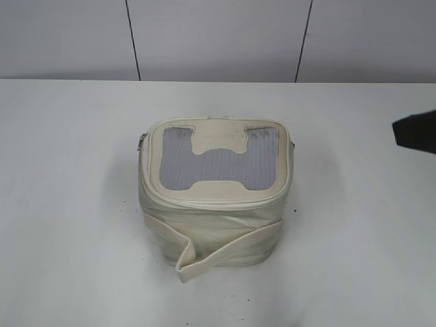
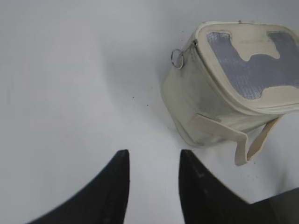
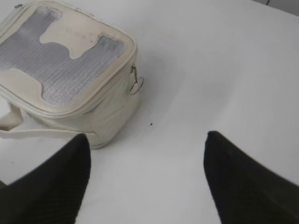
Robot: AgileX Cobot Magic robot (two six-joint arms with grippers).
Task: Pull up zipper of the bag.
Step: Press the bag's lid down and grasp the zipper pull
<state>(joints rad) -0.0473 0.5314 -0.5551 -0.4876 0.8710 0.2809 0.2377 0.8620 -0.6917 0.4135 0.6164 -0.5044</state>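
Mid-table, bag (image 1: 214,197) (hands (image 2: 152,175) apart), well clear.

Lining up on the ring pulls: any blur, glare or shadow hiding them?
Exterior view: even light, soft, bag sharp enough, pulls tiny. Left wrist view: ring pull clear, fingers blurred. Right wrist view: ring pull visible, slightly soft; no glare.

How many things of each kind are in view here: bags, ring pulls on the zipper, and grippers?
Bag: 1, cream-white with a grey mesh top.
Ring pulls: 2, one on the side the left wrist view shows, one on the side the right wrist view shows.
Grippers: 2, left gripper and right gripper, both open and apart from the bag.
Total: 5.
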